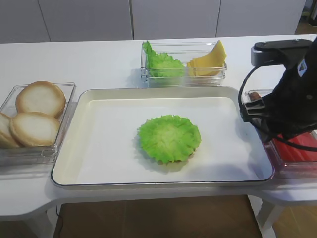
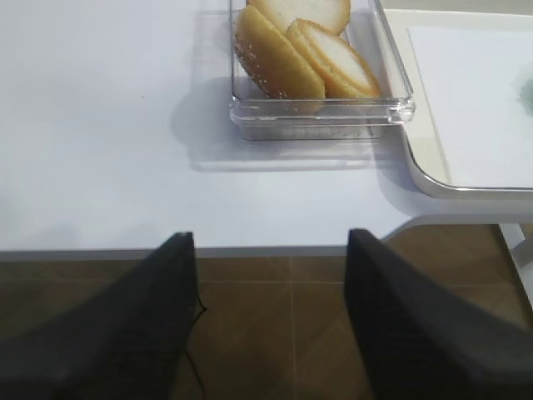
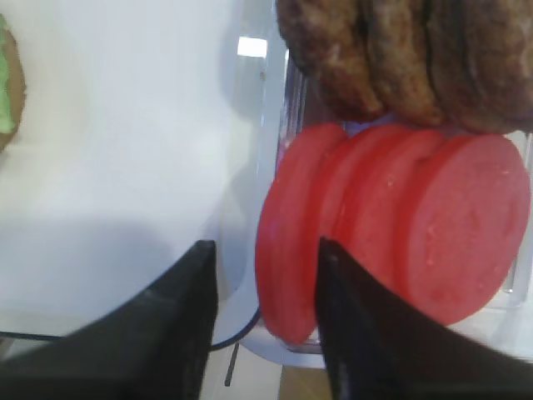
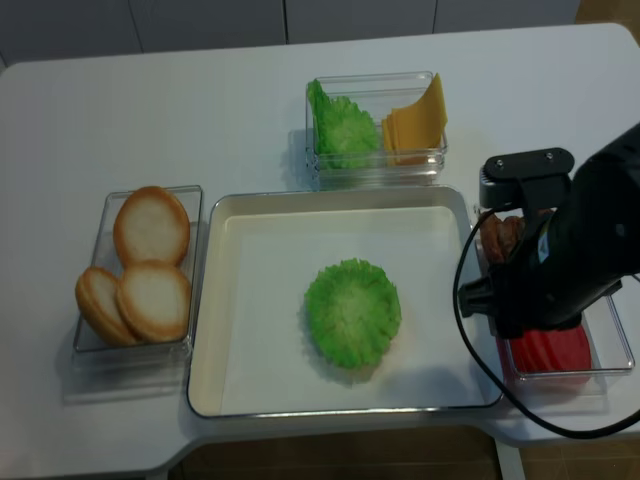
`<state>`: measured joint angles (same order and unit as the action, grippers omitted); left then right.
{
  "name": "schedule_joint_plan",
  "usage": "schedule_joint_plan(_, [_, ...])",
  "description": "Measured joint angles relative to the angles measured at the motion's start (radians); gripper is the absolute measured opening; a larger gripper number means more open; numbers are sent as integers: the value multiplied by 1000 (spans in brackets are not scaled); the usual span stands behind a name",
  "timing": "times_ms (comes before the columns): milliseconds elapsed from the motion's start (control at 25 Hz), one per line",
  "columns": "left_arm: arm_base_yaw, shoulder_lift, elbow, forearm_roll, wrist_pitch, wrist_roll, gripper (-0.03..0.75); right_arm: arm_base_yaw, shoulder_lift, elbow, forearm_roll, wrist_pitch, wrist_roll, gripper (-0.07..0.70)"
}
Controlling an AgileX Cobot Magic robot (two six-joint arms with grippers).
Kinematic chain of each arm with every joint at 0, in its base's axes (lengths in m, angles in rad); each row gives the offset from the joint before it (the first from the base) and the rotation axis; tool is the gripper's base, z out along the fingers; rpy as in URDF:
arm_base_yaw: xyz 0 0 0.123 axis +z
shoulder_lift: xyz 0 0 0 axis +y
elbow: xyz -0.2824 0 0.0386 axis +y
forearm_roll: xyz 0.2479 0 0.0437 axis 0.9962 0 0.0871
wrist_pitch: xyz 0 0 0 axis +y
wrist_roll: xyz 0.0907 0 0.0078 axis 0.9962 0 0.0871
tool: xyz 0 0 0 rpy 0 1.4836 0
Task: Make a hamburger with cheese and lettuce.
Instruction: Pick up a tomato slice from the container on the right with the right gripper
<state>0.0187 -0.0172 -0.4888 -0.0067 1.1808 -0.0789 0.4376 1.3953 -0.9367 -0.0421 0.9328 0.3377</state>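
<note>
**A:** High front view: a bright green frilly-rimmed lettuce leaf (image 1: 169,138) caps the low round hamburger stack (image 1: 171,151) at the middle of the shallow cream metal tray (image 1: 79,163). What of the arms?

**B:** Only the black right arm (image 1: 292,99) shows, over the clear box at the tray's right edge; its fingers are hidden here. Well behind it and toward the middle, a clear plastic two-part bin (image 1: 183,74) holds an upright bunch of green leaves (image 1: 161,63) and the thin pale-yellow cheese slices (image 1: 208,62).

**A:** And the right wrist camera?

**B:** It supplies what the front view lacks: the right gripper (image 3: 266,321), its two black fingers apart with nothing clamped, the outermost of the round red tomato slices (image 3: 391,229) standing on edge just beyond the gap. Brown grilled patties (image 3: 400,58) lie farther ahead in the same box.

**A:** The left wrist camera?

**B:** The left gripper (image 2: 271,317) hangs spread and empty off the white table's front edge (image 2: 125,167). Ahead of it, a clear plastic tub (image 2: 321,112) carries pale round bun halves (image 2: 291,54).

**A:** The overhead view?

**B:** It too shows all three boxes around the tray at once, the leaf-topped stack left of the right arm, cheese behind it.
</note>
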Motion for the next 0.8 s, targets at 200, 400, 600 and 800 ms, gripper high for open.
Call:
schedule_joint_plan(200, [0,0,0,0,0,0,424,0,31,0,-4,-9,0,274])
schedule_joint_plan(400, [0,0,0,0,0,0,424,0,36,0,-19,-9,0,219])
schedule_joint_plan(600, [0,0,0,0,0,0,424,0,36,0,-23,-13,1,120])
schedule_joint_plan(800, [0,0,0,0,0,0,424,0,36,0,-28,-13,1,73])
